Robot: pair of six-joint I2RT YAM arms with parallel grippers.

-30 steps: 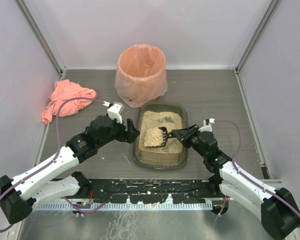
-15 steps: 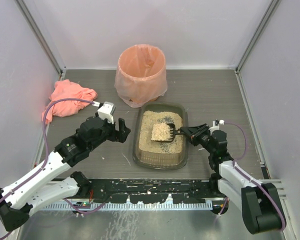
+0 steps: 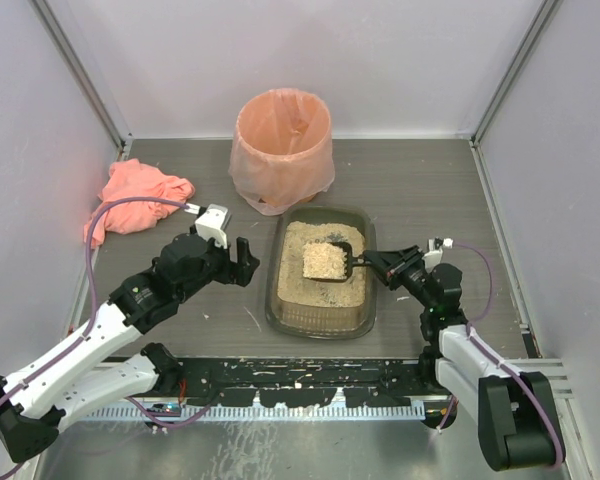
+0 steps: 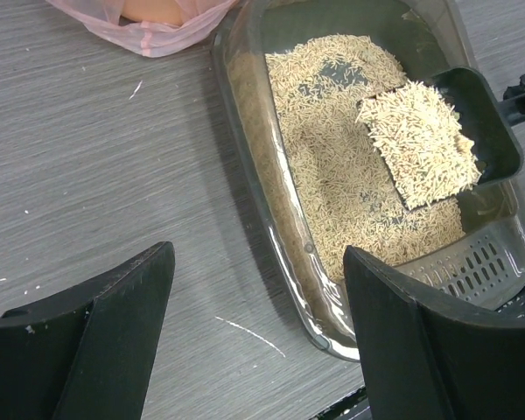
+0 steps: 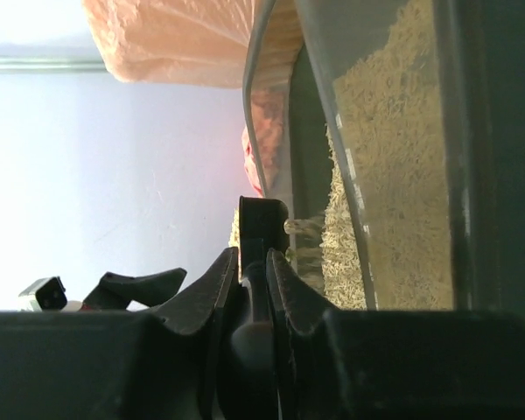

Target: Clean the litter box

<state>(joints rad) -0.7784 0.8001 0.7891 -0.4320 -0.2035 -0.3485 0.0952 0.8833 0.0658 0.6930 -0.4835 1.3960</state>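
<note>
The litter box (image 3: 320, 325) is a dark translucent tray of beige granules in the table's middle; it also shows in the left wrist view (image 4: 245, 131). My right gripper (image 3: 372, 264) is shut on the handle of a dark scoop (image 3: 328, 261) that is heaped with granules and held over the tray; the scoop shows in the left wrist view (image 4: 499, 149) and in the right wrist view (image 5: 261, 229). My left gripper (image 3: 248, 262) is open and empty, just left of the tray's left wall, its fingers (image 4: 114, 324) above the table.
A round bin (image 3: 281, 150) lined with a peach bag stands behind the tray. A crumpled peach cloth (image 3: 135, 198) lies at the far left. White walls close in both sides. A black rail (image 3: 300, 385) runs along the near edge.
My left gripper drew back left from the tray's edge. My right gripper pulled back right and lifted the loaded scoop toward the tray's far right part.
</note>
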